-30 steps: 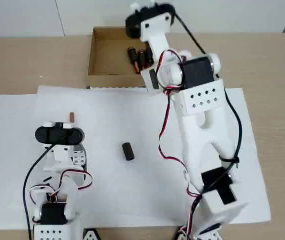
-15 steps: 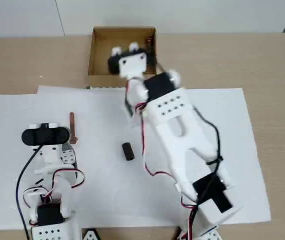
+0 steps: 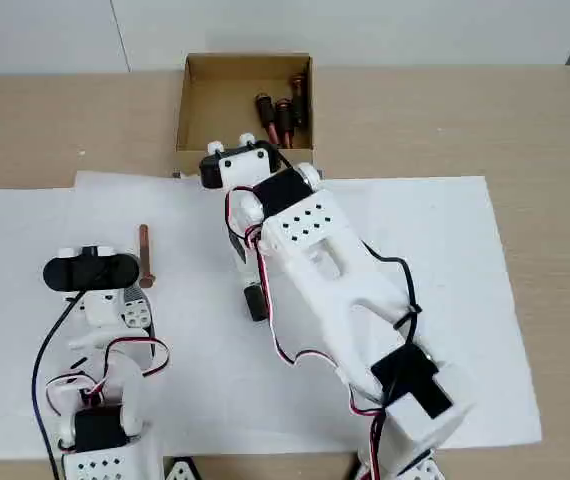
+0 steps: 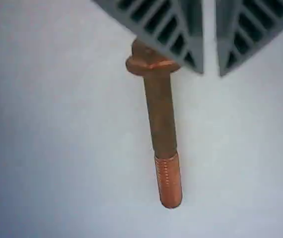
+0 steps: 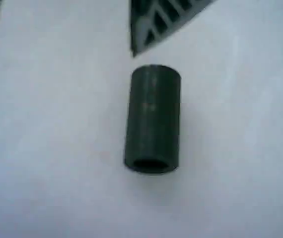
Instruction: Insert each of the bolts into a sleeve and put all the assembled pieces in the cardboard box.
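Though the job looks mostly done, one pair is left to join. A tan wooden table (image 3: 545, 130) meets a pale wall (image 3: 415, 30) at its far edge, and a white paper sheet (image 3: 445, 260) covers my work area. Beyond the sheet sits the cardboard box (image 3: 197, 100), with a few assembled pieces (image 3: 280, 115) in one corner. My right gripper (image 5: 57, 39) hangs wide open and empty over the black sleeve (image 5: 152, 119), which lies on its side mid-sheet. My left gripper (image 4: 209, 69) is nearly closed on nothing, its tip just beside the head of the copper bolt (image 4: 162, 134), which lies flat, well apart from the sleeve.
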Available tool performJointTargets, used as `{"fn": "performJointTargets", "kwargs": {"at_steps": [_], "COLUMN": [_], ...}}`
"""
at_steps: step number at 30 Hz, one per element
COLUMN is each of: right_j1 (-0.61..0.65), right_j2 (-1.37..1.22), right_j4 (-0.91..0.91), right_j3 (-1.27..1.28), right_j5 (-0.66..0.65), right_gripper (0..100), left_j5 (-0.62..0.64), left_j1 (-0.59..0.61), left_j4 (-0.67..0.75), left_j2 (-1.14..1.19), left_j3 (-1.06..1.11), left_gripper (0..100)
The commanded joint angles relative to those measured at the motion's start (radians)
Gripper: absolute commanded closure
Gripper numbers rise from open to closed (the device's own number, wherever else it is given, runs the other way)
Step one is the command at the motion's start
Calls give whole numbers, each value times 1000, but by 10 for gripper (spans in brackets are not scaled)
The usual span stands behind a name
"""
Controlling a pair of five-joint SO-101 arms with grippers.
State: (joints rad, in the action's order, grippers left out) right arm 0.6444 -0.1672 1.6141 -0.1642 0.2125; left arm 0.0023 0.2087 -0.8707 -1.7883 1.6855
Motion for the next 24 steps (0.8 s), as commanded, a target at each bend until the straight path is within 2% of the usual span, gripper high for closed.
{"fn": "performJointTargets", "kwargs": {"at_steps": [1,9,24], "right_j1": [38,102,105], "right_j2": [-18,-99,-211], "right_j4": [-21,-54,-111], "right_j3": [-2,-2,-3], "right_j5": [9,44,48], "right_gripper": [805,805,805], "left_j5": [-5,-5,-5], "left_j1": [0,0,0], "left_j4": [5,5,5], "left_j2": [-8,-8,-8], "left_j3": [-5,-5,-5], "left_gripper": [993,993,993]}}
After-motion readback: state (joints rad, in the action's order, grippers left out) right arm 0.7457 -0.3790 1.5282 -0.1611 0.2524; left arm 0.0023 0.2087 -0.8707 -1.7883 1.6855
